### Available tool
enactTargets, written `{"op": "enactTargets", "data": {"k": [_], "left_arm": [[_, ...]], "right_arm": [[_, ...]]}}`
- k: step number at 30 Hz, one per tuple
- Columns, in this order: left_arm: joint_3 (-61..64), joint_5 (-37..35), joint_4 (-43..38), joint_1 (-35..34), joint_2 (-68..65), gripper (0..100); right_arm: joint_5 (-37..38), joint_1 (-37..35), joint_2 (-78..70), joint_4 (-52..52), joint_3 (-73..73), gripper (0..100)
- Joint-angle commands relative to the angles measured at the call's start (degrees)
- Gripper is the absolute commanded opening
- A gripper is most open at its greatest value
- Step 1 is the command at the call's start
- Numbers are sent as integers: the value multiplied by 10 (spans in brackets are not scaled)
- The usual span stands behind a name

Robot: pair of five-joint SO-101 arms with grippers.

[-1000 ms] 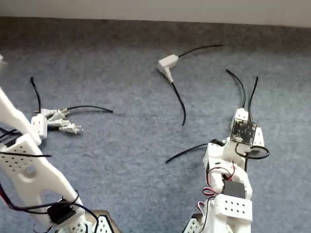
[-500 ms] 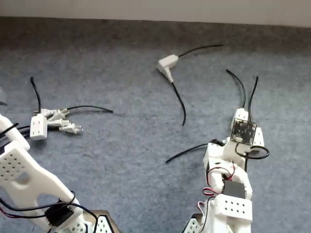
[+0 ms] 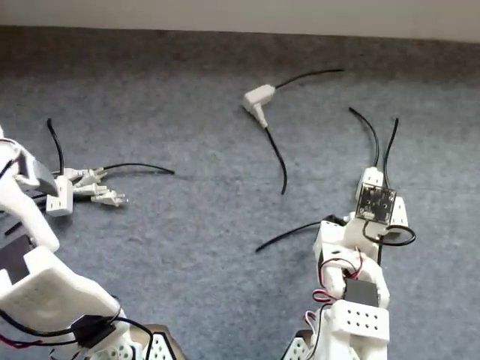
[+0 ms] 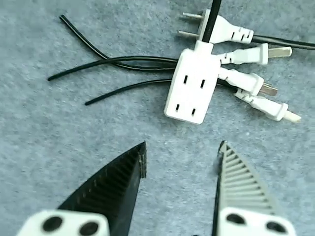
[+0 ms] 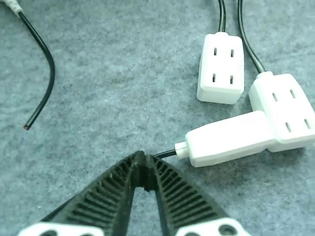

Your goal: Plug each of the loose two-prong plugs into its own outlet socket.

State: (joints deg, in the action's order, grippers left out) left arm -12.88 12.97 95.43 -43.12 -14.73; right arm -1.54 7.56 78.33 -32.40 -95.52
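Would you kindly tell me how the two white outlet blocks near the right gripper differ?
The bare outlet block has nothing in it; the plugged outlet block has a white plug seated in its side. The plugged outlet block lies at an angle to the bare outlet block. Both are white, on black cords, with two empty socket pairs facing up.

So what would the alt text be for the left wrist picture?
A white plastic outlet block lies on grey carpet just beyond the left gripper, whose two ribbed fingers are spread apart. Several loose white two-prong plugs and black cords fan out beside it.
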Motion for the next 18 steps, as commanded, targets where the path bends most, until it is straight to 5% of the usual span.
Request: {"op": "enactTargets", "data": {"k": [1,8,18], "left_arm": [[46,-58,-70,33,31,233],[143,-135,-274,34,29,232],[247,-136,-354,58,28,229]], "right_arm": [[-4,3,-7,13,-11,9],[-4,3,-7,13,-11,9],[-4,3,-7,13,-11,9]]}}
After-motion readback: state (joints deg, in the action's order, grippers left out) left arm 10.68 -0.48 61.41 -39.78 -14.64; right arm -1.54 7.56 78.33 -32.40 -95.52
